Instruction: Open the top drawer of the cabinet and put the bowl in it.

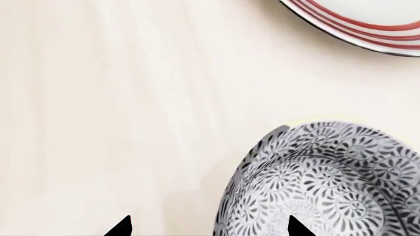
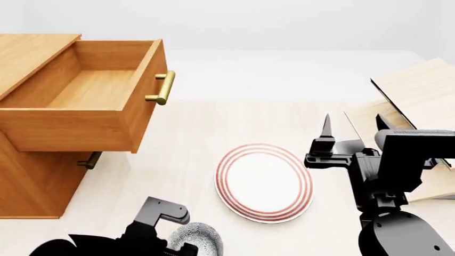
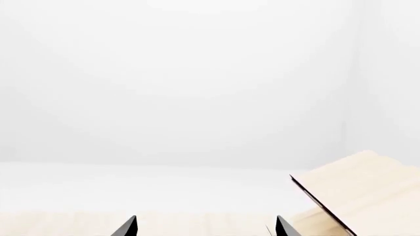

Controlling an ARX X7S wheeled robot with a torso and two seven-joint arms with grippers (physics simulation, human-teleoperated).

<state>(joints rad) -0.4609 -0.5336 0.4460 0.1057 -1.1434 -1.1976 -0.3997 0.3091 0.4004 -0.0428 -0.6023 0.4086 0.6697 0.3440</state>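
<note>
- The cabinet (image 2: pixel 32 176) stands at the left edge of the table (image 2: pixel 192 138), and the top drawer (image 2: pixel 85 96) is pulled fully out, its plain wooden inside bare
- The bowl (image 2: pixel 201 237) sits near the front edge of the table, just left of the red-ringed plate (image 2: pixel 265 181) and apart from it
- The left gripper (image 1: pixel 206 227) is at the bowl; its two tips stand apart, one over the patterned bowl (image 1: pixel 328 182) and one outside the rim, not yet clamped
- The right gripper (image 2: pixel 353 140) hovers at the right side, holding nothing, fingers apart, near the tilted wooden rack (image 2: pixel 416 101)
- Risk, as a judgement: a grip on the thin rim could slip, tipping the bowl or nudging it into the plate
- On the lift, the bowl could strike the drawer's raised front
</note>
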